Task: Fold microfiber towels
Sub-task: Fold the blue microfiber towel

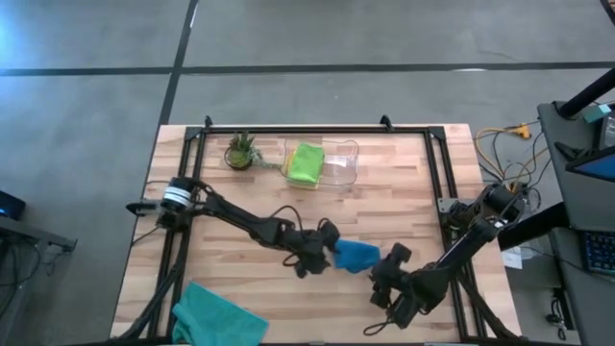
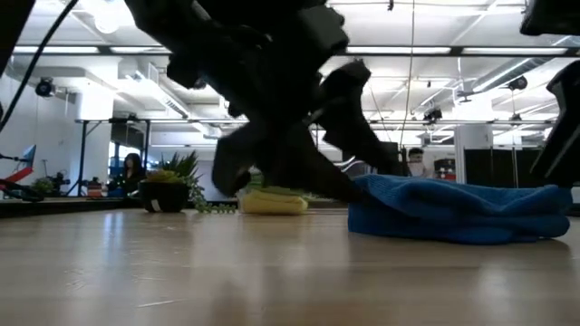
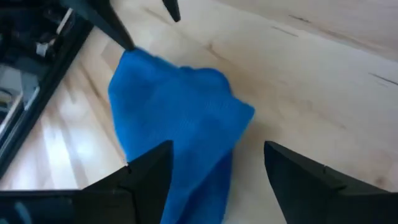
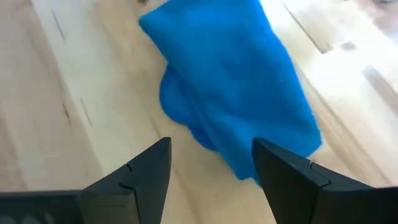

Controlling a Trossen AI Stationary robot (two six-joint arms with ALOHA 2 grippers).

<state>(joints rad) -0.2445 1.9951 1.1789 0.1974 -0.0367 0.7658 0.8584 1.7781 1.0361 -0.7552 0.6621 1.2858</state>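
Observation:
The blue towel lies bunched and partly folded on the table near the front middle; it also shows in the low view. My left gripper is open at the towel's left end, which reaches between its fingers. My right gripper is open at the towel's right end, one finger over its edge. The lime green towel lies in the clear bin on a yellow one. The teal towel lies crumpled at the front left. My left gripper stands open with the towel's left end between its fingers, one finger over the towel's edge; I cannot tell whether it touches. My right gripper's fingertip reaches the towel's right end; I cannot tell whether it touches.
A clear plastic bin stands at the back middle with a small potted plant to its left. Black frame rails run along the table's sides. Bare wood lies between the blue towel and the bin. People show in the room beyond.

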